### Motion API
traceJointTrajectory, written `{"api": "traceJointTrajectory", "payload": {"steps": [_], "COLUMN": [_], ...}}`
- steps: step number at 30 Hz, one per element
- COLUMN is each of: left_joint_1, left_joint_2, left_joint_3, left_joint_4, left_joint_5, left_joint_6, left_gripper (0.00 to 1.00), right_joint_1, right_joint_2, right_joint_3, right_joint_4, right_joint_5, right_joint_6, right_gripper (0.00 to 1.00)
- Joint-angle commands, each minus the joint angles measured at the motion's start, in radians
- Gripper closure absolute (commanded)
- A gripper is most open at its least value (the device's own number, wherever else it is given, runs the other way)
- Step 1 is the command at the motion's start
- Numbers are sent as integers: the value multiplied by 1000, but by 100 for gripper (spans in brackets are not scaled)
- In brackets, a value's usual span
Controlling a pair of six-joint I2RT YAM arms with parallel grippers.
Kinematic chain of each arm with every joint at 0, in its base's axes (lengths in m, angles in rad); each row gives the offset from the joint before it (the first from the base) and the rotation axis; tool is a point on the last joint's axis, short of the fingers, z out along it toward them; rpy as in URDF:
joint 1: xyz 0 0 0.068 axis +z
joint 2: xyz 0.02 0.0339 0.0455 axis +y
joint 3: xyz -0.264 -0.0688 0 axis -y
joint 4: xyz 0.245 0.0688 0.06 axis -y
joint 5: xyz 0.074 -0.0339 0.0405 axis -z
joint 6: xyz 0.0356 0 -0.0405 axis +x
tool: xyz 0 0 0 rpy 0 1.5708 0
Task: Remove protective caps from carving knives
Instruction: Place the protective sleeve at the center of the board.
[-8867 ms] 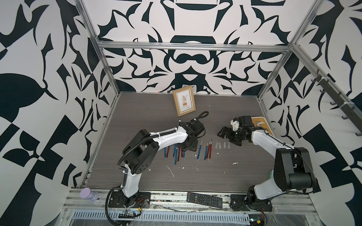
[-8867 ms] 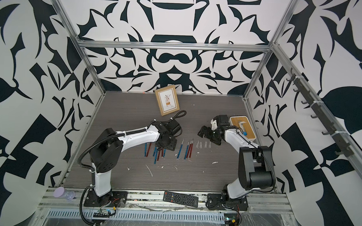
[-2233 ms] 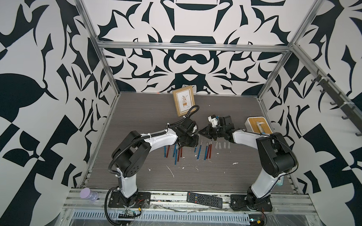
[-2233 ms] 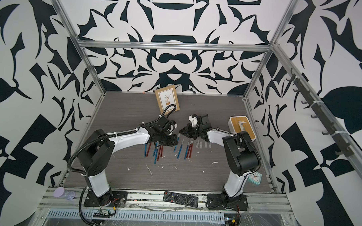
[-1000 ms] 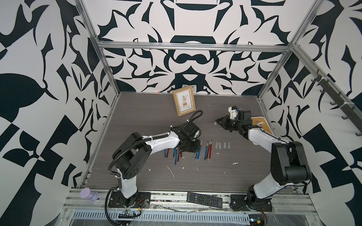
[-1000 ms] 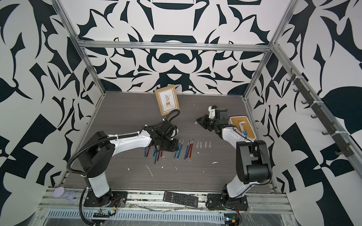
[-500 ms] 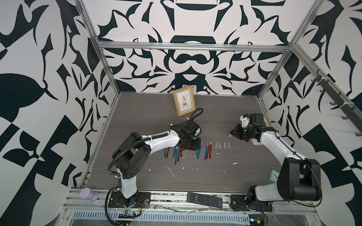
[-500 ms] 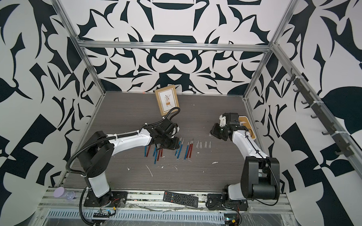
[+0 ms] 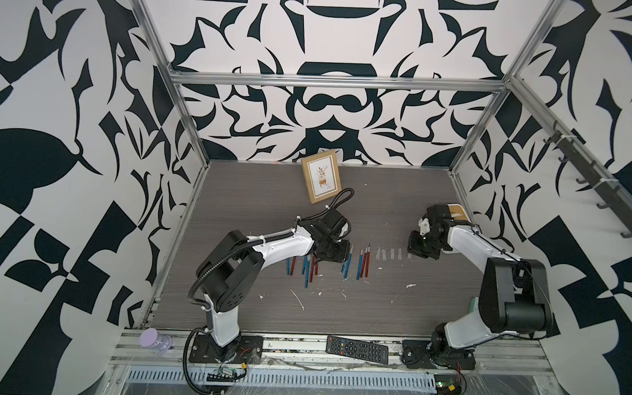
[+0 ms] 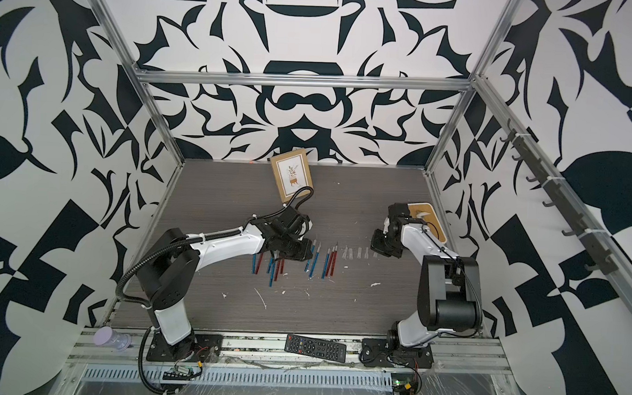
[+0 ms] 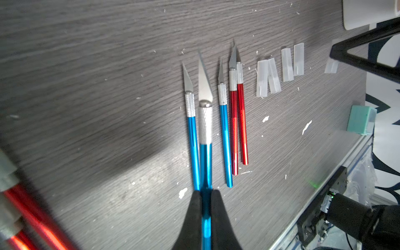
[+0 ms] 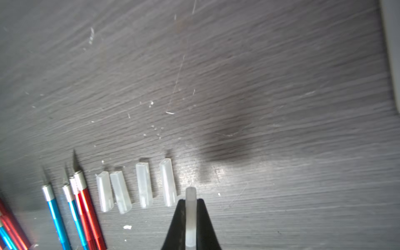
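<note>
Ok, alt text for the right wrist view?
Right gripper shut on a whitish cap. Beside it four loose caps lie in a row on the grey table, with bare-bladed red and blue knives beyond them.

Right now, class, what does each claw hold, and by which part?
The left claw grips a blue-handled knife partway down its handle, with the blade bare. The right claw pinches a translucent cap by its long sides, one end poking out.

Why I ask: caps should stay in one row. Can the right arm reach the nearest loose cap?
Likely yes: the right tool is beside the nearest loose cap, nothing between. But it is shut on a second cap, so it must release first.
</note>
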Motion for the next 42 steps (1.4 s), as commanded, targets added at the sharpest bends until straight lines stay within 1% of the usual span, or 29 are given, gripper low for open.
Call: {"api": "traceJointTrajectory", "payload": {"steps": [1, 6, 21, 26, 31, 36, 40, 42], "left_joint_1": [5, 5, 7, 7, 7, 7, 7, 7], "left_joint_2": [8, 7, 7, 7, 4, 2, -4, -4], "left_joint_3": [9, 7, 3, 6, 7, 8, 8, 7], "left_joint_4": [-24, -28, -28, -30, -33, -41, -44, -48], "left_joint_5": [-4, -8, -10, -11, -16, -22, -27, -30], "left_joint_6": [13, 12, 12, 13, 14, 16, 16, 16], "left_gripper": [100, 100, 100, 100, 100, 100, 100, 100], "right_joint_1": [7, 15, 17, 20, 27, 45, 63, 69], "right_joint_2": [10, 37, 63, 73, 48, 13, -17, -27], "right_joint_3": [31, 32, 28, 28, 42, 77, 108, 121], "right_joint_4": [1, 8, 17, 24, 18, -11, -24, -25], "right_joint_5": [18, 25, 42, 38, 47, 65, 77, 71], "right_joint_6": [-12, -10, -8, -7, -9, -13, -10, -8], "right_gripper": [93, 92, 82, 81, 80, 71, 56, 52]}}
